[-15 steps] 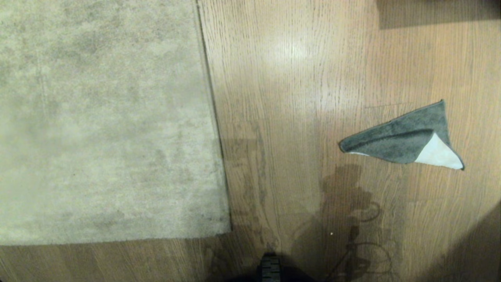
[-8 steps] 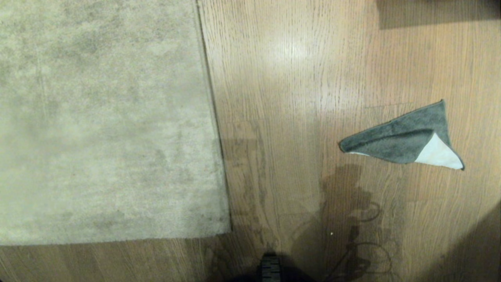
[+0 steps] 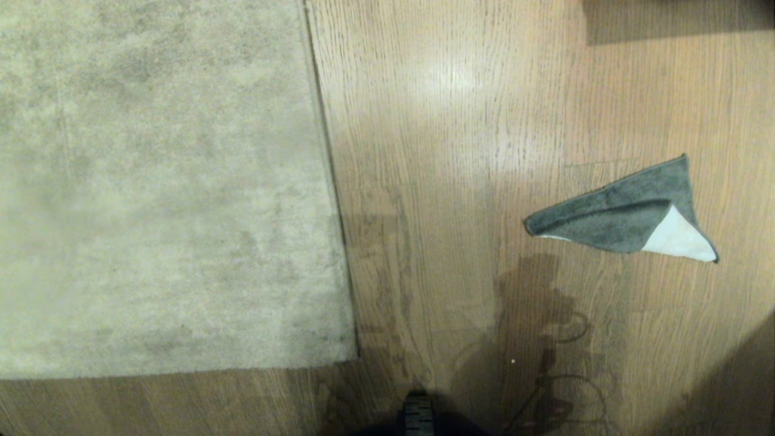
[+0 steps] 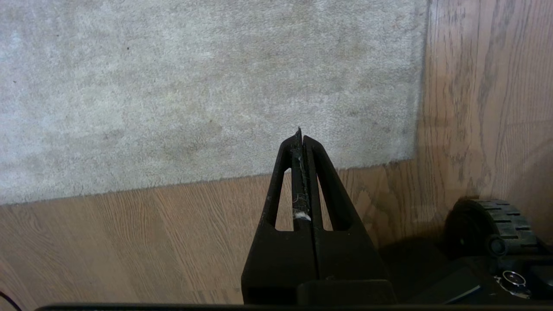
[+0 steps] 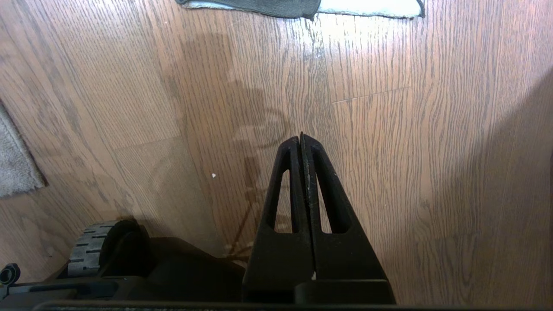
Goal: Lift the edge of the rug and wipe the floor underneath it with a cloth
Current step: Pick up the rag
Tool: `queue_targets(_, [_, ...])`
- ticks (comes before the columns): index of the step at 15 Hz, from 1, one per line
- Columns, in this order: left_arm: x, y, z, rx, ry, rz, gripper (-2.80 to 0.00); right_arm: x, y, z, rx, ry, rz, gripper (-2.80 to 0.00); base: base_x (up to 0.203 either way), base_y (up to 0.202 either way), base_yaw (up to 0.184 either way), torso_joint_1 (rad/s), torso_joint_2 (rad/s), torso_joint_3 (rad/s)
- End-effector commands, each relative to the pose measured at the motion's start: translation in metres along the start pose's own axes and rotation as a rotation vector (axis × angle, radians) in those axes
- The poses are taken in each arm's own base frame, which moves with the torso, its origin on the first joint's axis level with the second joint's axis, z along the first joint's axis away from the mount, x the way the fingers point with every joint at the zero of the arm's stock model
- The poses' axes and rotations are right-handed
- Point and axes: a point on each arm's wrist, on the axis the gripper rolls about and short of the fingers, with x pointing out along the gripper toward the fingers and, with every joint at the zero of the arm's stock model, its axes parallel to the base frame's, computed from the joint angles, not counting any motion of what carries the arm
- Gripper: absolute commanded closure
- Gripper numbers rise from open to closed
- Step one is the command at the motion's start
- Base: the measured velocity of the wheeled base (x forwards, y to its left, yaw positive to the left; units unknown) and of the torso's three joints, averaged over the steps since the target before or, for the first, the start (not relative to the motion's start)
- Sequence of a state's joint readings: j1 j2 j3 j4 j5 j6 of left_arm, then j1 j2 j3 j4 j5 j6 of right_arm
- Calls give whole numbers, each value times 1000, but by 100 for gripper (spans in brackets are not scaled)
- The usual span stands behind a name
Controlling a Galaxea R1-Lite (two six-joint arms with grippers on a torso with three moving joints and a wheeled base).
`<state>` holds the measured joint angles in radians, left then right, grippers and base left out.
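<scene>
Head camera looks straight down — wrist cameras sit lower, sharing the floor (image 3: 460, 151).

Folded grey cloth (image 3: 617, 221) on floor (image 3: 460, 151), rug edge (image 3: 330, 181) flat.

Neither arm shows in the head view; the left gripper (image 4: 301, 137) and the right gripper (image 5: 300, 140) each hang above the floor, black fingers pressed together, holding nothing.

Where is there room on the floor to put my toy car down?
The widest bare floor lies between the rug edge and the cloth. Nearer the robot's wheel, room gets tighter. The floor strip along the rug's near border is narrow.
</scene>
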<state>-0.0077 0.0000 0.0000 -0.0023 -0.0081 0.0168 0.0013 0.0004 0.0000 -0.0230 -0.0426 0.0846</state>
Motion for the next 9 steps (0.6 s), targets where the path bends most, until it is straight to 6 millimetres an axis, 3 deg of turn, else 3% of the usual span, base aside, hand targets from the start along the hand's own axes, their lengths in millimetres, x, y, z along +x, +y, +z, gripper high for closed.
queue_targets(1, [0,0,0,0,-1,0,0,0,0,-1,-2,7,-1,0,0,0,0,0,0,0])
queue_targets(5, [0,0,0,0,-1,0,0,0,1,-2,-92,21,33,0,0,0,0,0,0,0])
queue_targets(9, [0,0,0,0,-1,0,0,11,2,2,-182,139,56,0,0,0,0,0,0,0])
